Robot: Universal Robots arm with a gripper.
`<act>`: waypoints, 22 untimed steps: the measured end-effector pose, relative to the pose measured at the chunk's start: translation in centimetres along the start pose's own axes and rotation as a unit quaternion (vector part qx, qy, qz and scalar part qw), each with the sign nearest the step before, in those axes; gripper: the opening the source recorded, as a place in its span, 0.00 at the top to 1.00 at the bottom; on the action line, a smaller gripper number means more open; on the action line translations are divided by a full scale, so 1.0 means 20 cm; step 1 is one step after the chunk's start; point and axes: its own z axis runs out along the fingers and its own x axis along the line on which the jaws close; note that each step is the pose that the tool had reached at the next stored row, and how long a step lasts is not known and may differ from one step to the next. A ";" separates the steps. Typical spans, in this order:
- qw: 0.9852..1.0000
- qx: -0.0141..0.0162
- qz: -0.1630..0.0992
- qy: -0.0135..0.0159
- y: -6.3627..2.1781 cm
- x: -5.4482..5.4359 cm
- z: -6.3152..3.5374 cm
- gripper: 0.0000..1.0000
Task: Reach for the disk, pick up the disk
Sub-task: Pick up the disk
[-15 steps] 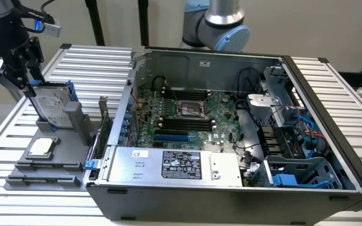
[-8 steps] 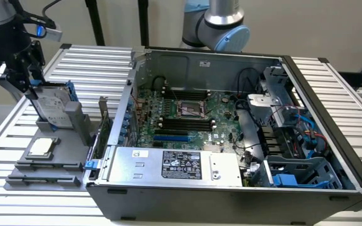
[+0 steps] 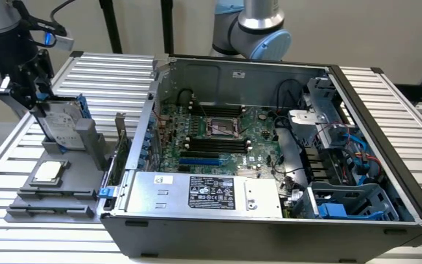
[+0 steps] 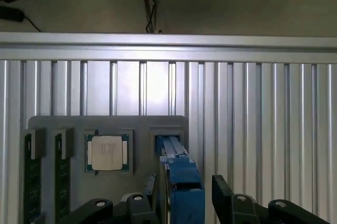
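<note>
1. Working over the slatted metal surface (image 3: 387, 104), the arm hangs at the exterior view's left, well apart from the open computer case (image 3: 270, 239), which plays no part in this step.
2. Just beside the case, a grey holder (image 3: 57, 209) carries the loose parts. It looks light, so a sideways pull would likely drag it along.
3. The disk (image 3: 64, 124) stands upright on edge in a slot of that holder, its blue frame edge turned up toward the wrist camera. A lift straight along the slot seems the safest way out.
4. The gripper (image 4: 185, 192) is open and holds nothing, with one finger on each side of the blue edge and a narrow gap showing on both sides. The gaps look roughly even, so it appears centred. Closing squarely on the flat faces would likely hold better than pinching the thin frame.
5. A small square chip (image 4: 107, 153) lies flat in the neighbouring pocket, near the disk, so the fingers should stay off it.
</note>
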 end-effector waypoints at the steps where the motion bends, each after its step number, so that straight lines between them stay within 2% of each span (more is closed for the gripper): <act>1: 1.000 0.000 -0.001 0.000 0.000 -0.01 0.001 0.46; 5: 1.000 0.000 -0.005 0.000 0.001 -0.02 0.003 0.46; 15: 1.000 0.000 -0.007 0.003 0.006 -0.02 0.005 0.46; 17: 1.000 0.000 -0.007 0.005 0.005 -0.01 0.007 0.46; 22: 1.000 0.000 -0.006 0.012 0.006 -0.01 0.013 0.46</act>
